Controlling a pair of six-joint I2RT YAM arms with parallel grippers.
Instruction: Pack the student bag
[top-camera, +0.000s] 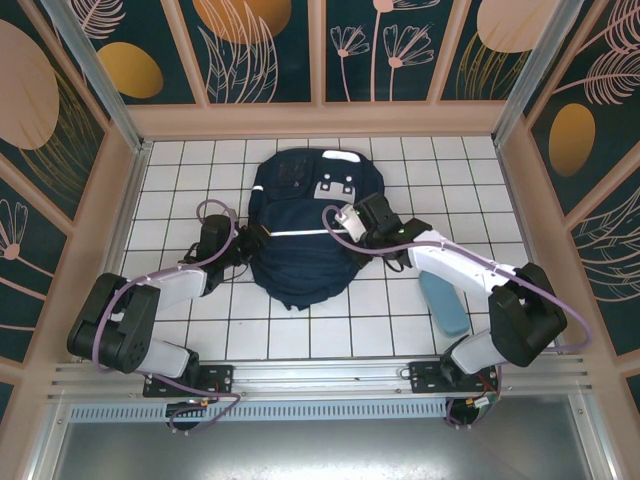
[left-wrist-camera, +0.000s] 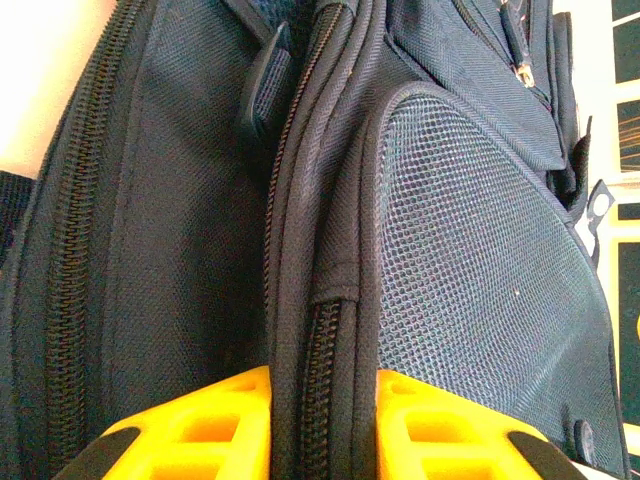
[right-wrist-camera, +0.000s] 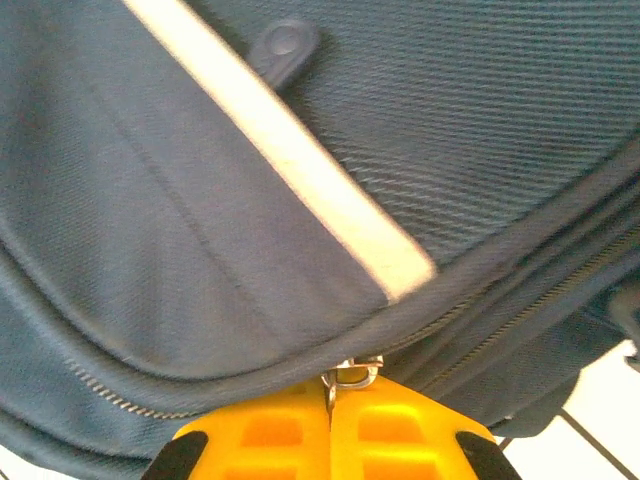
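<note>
Bright even light, close-ups perhaps soft

The student bag (top-camera: 300, 255) is a large dark navy fabric backpack lying flat, front up. The left gripper (top-camera: 243, 243) is at its left edge and the right gripper (top-camera: 352, 222) is on its right side. A thin white stripe crosses the front, and a white-grey patch sits near its far end, beyond both grippers.

A closed zipper seam of the bag (left-wrist-camera: 318, 340) rises straight from between the left gripper's (left-wrist-camera: 322, 425) fingers. A mesh panel lies to the right of the seam and plain fabric to the left.

A small metal zip pull (right-wrist-camera: 352, 374) sits at the right gripper's (right-wrist-camera: 330, 425) tips on a curved seam, with the white stripe slanting just beyond.
</note>
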